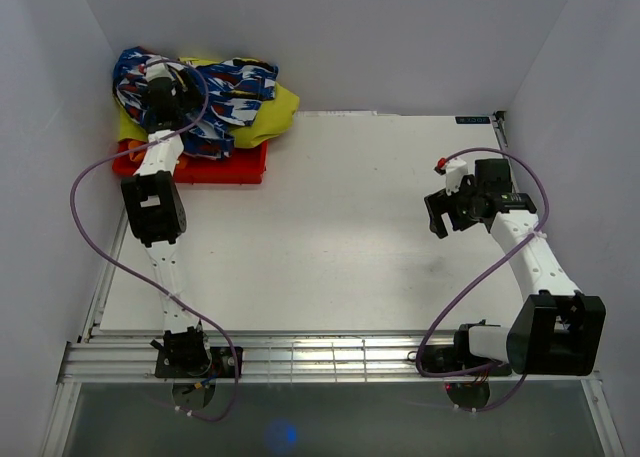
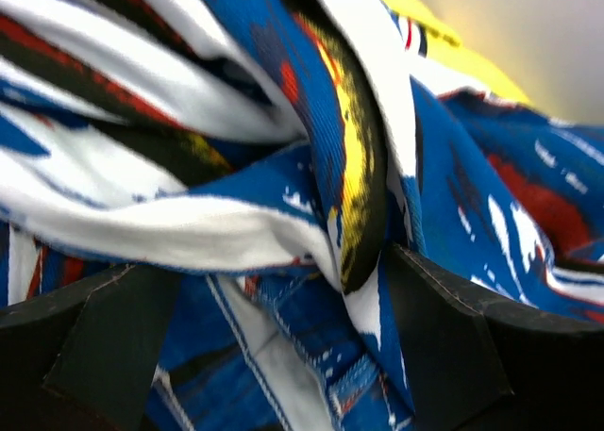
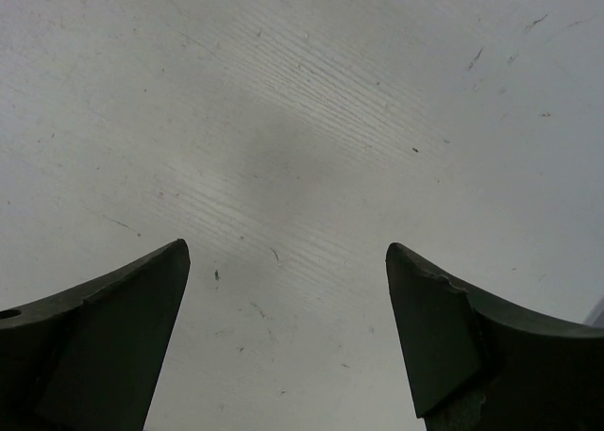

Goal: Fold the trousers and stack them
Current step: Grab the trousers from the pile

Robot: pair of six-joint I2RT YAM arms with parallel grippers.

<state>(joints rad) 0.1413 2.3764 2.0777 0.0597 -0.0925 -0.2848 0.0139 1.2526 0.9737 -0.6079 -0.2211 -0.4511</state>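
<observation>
Where the trousers (image 1: 240,79) lay heaped at the desk's (image 1: 330,237) far left corner, the left claw (image 2: 274,271) gaped wide among their folds, tips hidden overhead; the right claw (image 3: 288,252) hung open, empty, near the right edge.

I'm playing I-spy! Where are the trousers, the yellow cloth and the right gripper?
trousers (image 1: 240,80), top view, blue patterned fold
yellow cloth (image 1: 268,117), top view, its right edge
right gripper (image 3: 288,261), right wrist view, midway between its fingertips
</observation>
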